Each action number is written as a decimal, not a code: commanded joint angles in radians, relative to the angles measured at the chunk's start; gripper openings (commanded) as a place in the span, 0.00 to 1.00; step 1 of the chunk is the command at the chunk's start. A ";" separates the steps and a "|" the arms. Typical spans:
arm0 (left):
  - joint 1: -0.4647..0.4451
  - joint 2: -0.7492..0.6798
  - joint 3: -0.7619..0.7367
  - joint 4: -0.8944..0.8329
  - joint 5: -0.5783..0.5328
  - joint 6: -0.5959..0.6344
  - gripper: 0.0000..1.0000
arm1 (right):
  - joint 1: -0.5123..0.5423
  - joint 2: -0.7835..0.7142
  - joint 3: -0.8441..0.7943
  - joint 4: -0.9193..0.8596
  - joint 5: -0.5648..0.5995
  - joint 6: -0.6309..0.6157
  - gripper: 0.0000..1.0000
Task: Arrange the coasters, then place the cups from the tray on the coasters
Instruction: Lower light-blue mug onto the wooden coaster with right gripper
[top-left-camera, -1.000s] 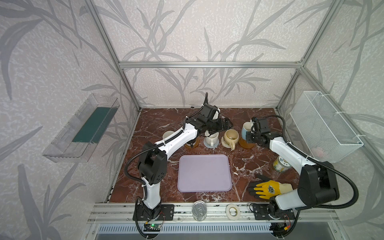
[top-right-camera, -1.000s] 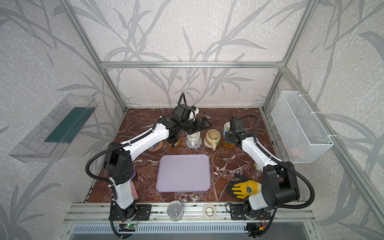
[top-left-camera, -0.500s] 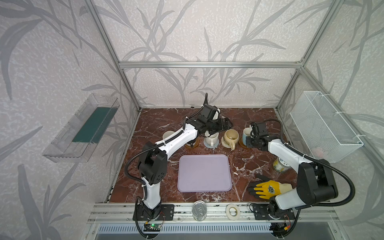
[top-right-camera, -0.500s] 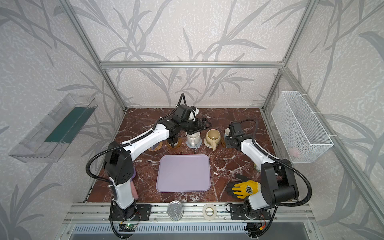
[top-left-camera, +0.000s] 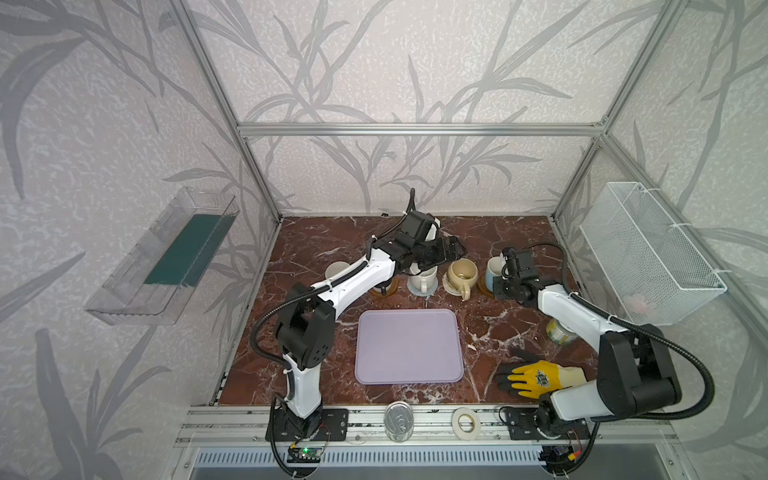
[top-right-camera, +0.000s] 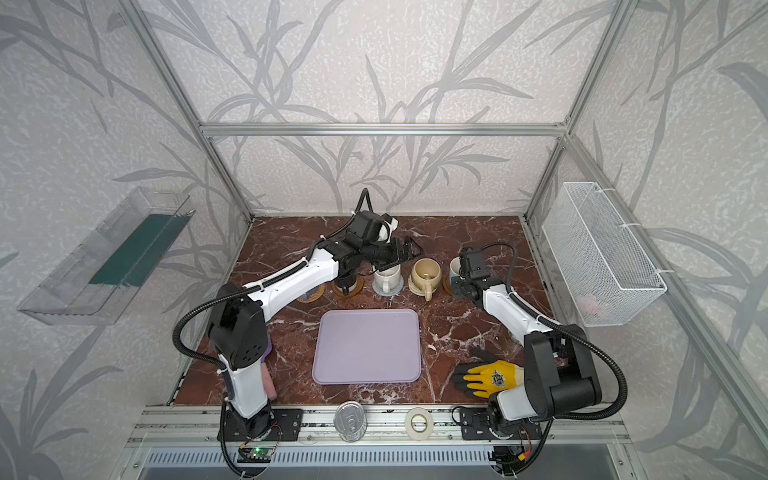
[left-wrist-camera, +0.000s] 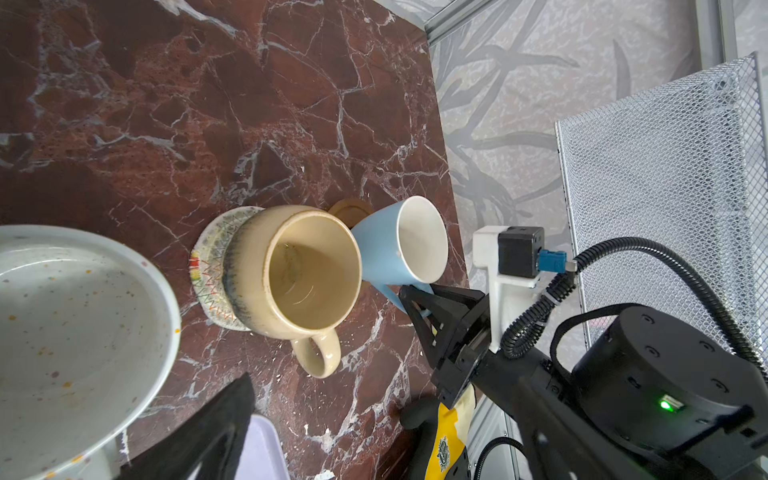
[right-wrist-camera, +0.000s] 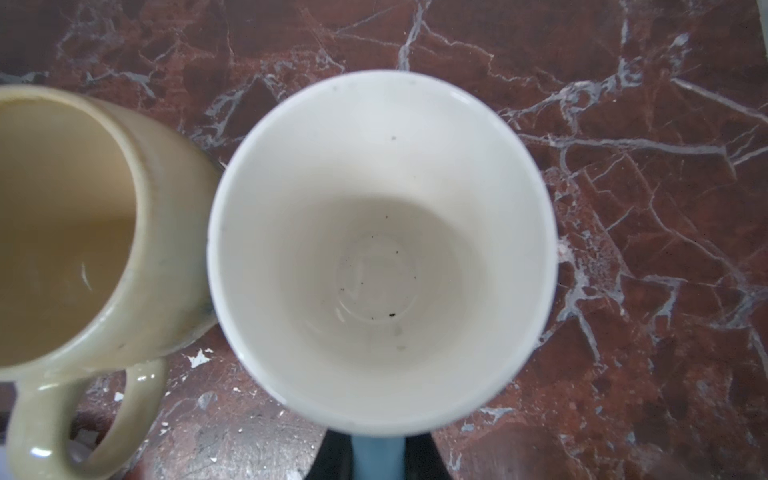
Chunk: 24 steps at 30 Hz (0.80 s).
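handle of blue cup (left-wrist-camera: 390, 249) points toward right gripper (left-wrist-camera: 417, 305)

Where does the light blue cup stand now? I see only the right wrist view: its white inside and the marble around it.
Observer: In the left wrist view, a brown wooden coaster shows at the foot of the light blue cup.
Operator: Is the other arm close to me?
Observer: In a top view, the left gripper is open near the speckled white cup, apart from your cup.
Operator: Does any cup stand on the tray?
Observer: No. In both top views the tray holds no cup.
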 joint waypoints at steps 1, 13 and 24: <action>-0.007 -0.008 -0.013 0.026 0.015 -0.014 0.99 | -0.003 -0.012 -0.011 -0.030 0.033 -0.010 0.23; -0.008 -0.017 -0.029 0.032 0.015 -0.014 0.99 | -0.003 0.038 0.016 -0.034 0.026 -0.016 0.31; -0.007 -0.059 -0.058 0.032 -0.004 -0.005 0.99 | -0.003 -0.010 0.019 -0.039 0.006 -0.020 0.45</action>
